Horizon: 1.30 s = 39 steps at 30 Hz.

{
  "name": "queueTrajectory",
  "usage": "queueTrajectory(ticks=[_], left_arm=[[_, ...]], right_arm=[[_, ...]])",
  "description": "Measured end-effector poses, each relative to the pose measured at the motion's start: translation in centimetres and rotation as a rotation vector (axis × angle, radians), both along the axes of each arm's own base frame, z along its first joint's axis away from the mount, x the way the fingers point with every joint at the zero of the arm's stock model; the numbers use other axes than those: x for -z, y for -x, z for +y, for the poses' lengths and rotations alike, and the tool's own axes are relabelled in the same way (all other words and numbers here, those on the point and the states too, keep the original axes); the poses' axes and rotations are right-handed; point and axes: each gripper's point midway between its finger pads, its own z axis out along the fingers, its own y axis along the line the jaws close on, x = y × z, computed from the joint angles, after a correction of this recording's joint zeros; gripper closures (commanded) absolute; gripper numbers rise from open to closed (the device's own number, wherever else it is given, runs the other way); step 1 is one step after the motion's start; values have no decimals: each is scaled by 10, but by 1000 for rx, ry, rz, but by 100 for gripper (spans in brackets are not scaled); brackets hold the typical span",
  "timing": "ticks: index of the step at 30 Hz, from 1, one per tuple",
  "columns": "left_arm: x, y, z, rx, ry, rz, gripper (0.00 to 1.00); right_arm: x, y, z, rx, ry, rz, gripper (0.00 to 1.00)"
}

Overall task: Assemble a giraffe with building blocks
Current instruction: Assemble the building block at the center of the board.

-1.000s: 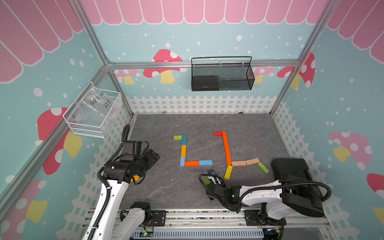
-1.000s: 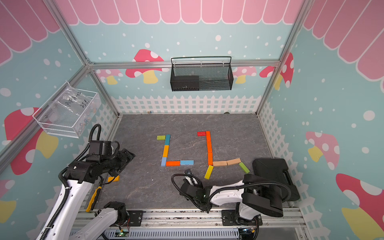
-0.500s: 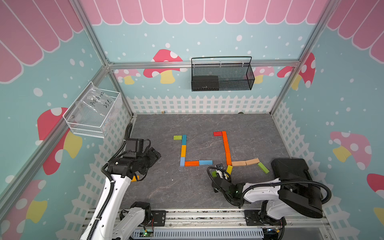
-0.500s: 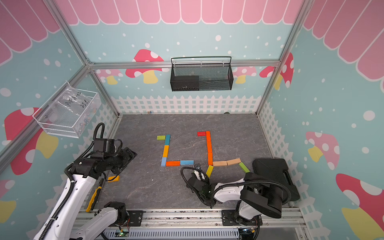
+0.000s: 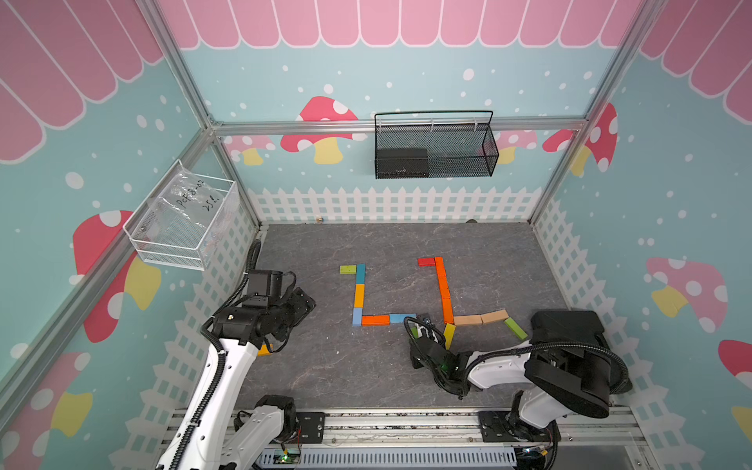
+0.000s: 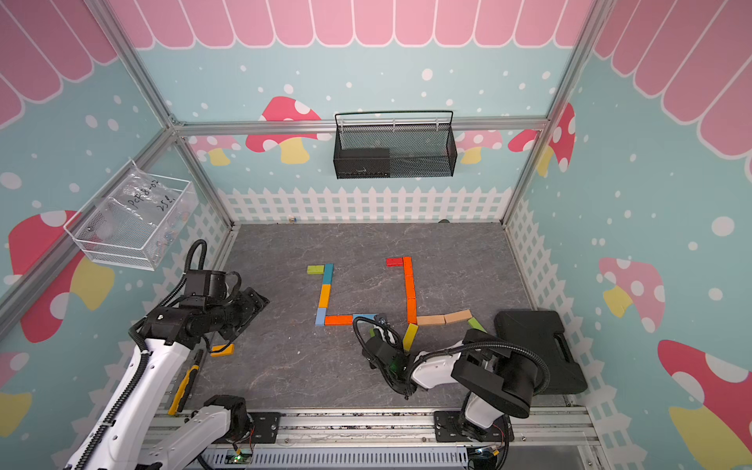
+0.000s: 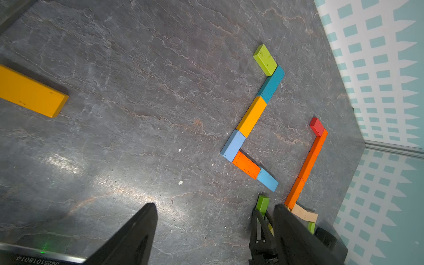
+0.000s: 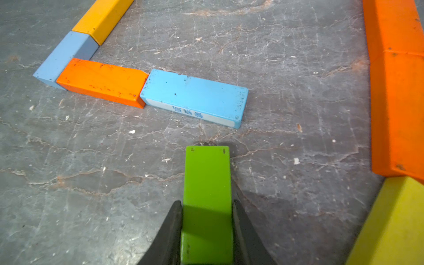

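1. While the right gripper hangs low over the grey mat, a light blue block lies just ahead of it, with an orange column and a yellow block to one side and a black case beside the arm.
2. Its jaws are clamped narrowly on a green block; the left gripper stands wide open and empty.
3. Flat and bright, the green block points lengthwise at the light blue block, near but apart.
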Motion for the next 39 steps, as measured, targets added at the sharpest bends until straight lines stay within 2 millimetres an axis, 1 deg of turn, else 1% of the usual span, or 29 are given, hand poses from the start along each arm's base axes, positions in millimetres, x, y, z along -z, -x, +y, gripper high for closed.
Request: queueTrajectory(ticks=[2, 9, 12, 14, 18, 21, 26, 29, 39], left_arm=[[0, 0, 0, 1, 0, 0, 17], [0, 0, 0, 1, 0, -1, 17], [0, 0, 0, 1, -1, -1, 17], [1, 0, 0, 4, -3, 1, 17], [1, -1, 0, 5, -5, 2, 17], [1, -1, 1, 4, -6, 2, 17], [1, -1, 2, 8, -10, 1, 17], [1, -1, 2, 9, -12, 0, 17], [2, -1, 5, 1, -14, 0, 17]], right_arm=[[0, -1, 0, 6, -3, 1, 73], [0, -6, 1, 19, 1, 0, 66], [1, -7, 1, 22, 4, 3, 58], [1, -7, 0, 25, 6, 3, 56], [1, -7, 0, 28, 11, 2, 48], [1, -7, -3, 34, 19, 5, 50], [1, -7, -10, 54, 34, 10, 64], [2, -8, -12, 61, 37, 12, 68], [1, -9, -12, 62, 40, 12, 68]])
